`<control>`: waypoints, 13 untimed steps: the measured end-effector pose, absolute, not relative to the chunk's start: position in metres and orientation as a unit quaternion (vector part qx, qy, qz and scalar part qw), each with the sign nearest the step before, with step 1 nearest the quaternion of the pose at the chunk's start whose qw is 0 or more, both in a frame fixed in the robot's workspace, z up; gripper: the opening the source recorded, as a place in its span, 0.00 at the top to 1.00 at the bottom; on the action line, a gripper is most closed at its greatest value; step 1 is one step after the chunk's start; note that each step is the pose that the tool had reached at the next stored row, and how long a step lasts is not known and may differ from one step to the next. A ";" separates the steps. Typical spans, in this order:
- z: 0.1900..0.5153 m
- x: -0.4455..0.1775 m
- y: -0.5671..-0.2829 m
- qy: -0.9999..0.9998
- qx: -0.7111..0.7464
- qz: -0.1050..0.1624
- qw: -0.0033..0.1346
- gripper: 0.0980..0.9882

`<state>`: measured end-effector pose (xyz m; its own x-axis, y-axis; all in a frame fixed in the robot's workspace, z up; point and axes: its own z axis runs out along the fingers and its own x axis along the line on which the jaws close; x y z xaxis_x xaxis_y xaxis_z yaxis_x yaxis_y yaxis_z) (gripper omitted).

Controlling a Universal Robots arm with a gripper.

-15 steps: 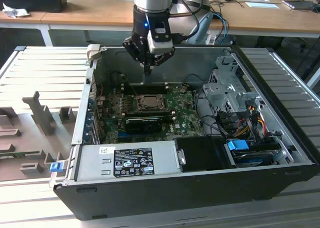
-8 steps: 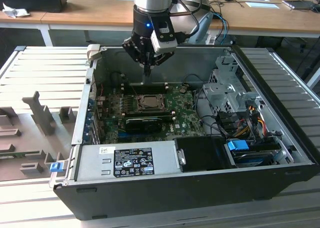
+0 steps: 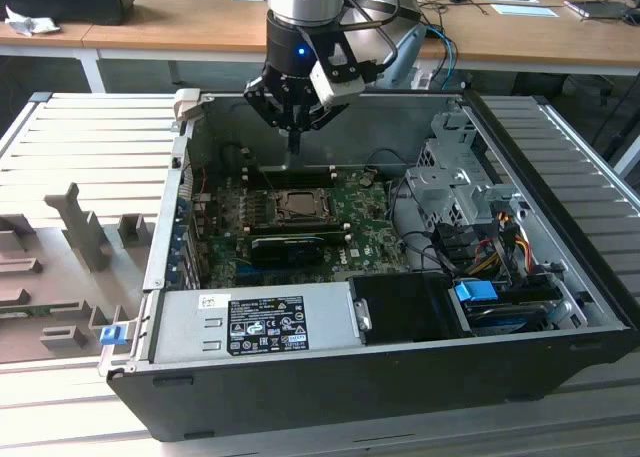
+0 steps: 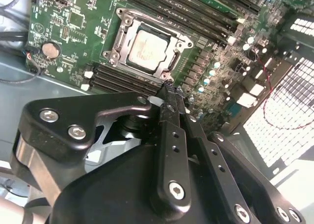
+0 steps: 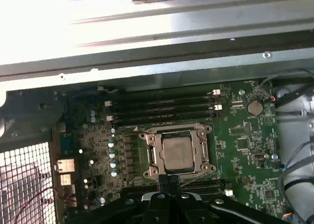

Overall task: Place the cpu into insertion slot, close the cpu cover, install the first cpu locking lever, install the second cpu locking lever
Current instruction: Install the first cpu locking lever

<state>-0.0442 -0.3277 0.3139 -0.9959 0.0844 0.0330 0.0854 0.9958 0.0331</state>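
Exterior view: closed gripper (image 3: pixel 294 149) hovers near seated cpu (image 3: pixel 297 206)

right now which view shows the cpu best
The second wrist view: the cpu is closest and whole. The first wrist view shows it whole but farther; the exterior view, far off below the hand.
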 end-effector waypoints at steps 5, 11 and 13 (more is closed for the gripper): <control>0.311 -0.044 -0.328 -1.000 -0.021 -0.017 0.016 0.99; 0.298 -0.045 -0.328 -1.000 -0.015 -0.017 0.016 0.99; 0.295 -0.045 -0.328 -1.000 -0.007 -0.017 0.016 0.99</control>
